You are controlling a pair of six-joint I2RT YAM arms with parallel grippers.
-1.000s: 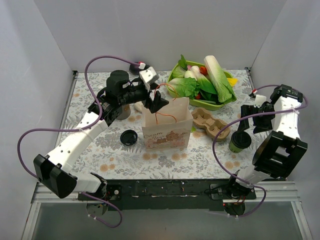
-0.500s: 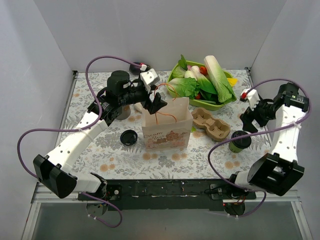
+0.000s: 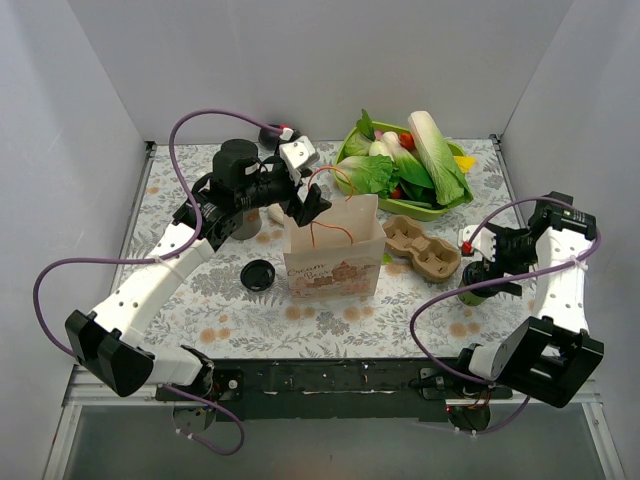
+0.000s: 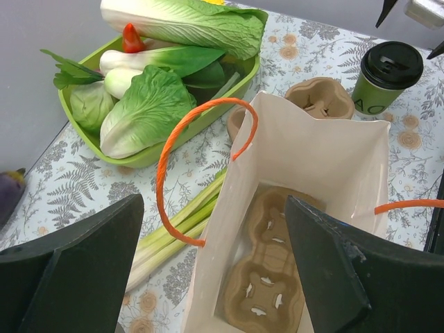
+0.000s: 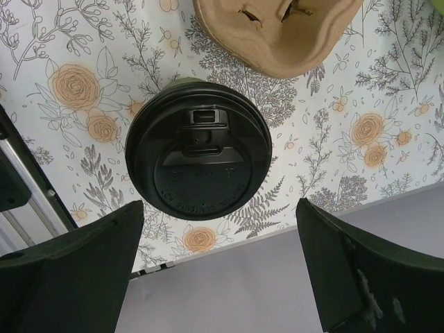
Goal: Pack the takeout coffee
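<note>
1. While the right end effector point(image 5: 219, 208) hovers above it with fingers apart, the coffee cup point(image 4: 366, 98) stands upright on the table point(image 5: 388, 139), long axis vertical, black lid point(image 5: 198, 163) pointing up, just beside the cardboard tray point(image 3: 422, 246).
2. The left end effector point(image 4: 208, 208) is spread apart too, over the bag point(image 3: 335, 262).

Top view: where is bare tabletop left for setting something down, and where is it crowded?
Free: the strip along the near edge in front of the paper bag, running from the black lid to the coffee cup's near side. Crowded: the far right, where the green tray, cup carrier and coffee cup sit close together.
</note>
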